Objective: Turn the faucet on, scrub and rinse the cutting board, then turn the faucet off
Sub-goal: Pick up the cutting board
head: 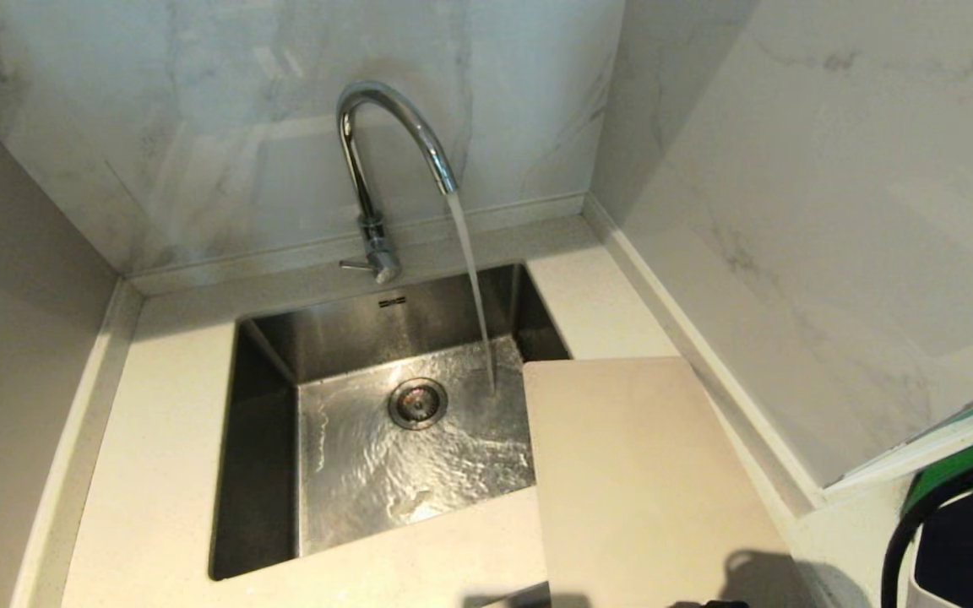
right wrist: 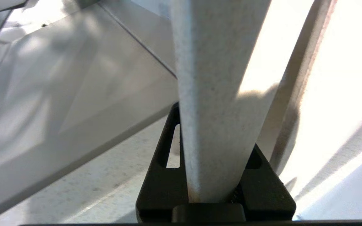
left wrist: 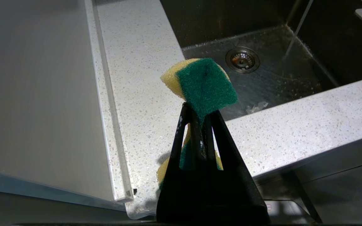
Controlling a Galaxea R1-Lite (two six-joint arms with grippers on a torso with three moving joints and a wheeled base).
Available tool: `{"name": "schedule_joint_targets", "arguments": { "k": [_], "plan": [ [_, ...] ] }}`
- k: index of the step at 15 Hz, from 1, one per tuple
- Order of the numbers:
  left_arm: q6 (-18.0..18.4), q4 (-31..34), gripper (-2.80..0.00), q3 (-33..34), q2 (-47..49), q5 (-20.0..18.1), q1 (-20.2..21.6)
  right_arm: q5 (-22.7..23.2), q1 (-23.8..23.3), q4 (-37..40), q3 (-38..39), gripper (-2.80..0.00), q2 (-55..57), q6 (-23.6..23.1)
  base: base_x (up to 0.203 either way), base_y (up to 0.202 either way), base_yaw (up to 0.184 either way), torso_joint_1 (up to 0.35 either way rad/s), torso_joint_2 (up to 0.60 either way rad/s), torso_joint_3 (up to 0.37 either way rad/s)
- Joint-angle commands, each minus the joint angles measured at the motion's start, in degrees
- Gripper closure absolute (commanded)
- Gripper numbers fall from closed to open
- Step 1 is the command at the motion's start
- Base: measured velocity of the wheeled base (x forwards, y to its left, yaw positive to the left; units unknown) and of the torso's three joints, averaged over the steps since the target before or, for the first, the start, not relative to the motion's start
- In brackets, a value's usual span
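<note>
Soft, even light fills the head view; the sink (head: 385, 473) floor glints. The right wrist view blows out white beside the cutting board (right wrist: 212, 94), which looms blurred.

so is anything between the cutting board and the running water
Nothing visible. The cutting board, gripped by the right tool, overhangs the sink beside the stream, with only open basin between.
</note>
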Motion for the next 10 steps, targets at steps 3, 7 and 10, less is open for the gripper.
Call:
{"name": "schedule_joint_targets", "arguments": {
  "k": [3,7,10],
  "plan": [
    [0.0,0.0,0.0,0.0,0.0,0.0,0.0,0.2,0.0,-0.4,-0.1,0.0,-5.5,-3.1,0.0,0.0,0.0,0.0,0.0,0.0],
    [0.0,0.0,0.0,0.0,0.0,0.0,0.0,0.2,0.0,-0.3,2.2,0.0,-9.8,-3.7,0.0,0.0,0.0,0.0,0.0,0.0],
    [0.0,0.0,0.0,0.0,0.0,0.0,0.0,0.2,0.0,-0.2,2.3,0.0,-11.9,-3.8,0.0,0.0,0.0,0.0,0.0,0.0]
  ]
}}
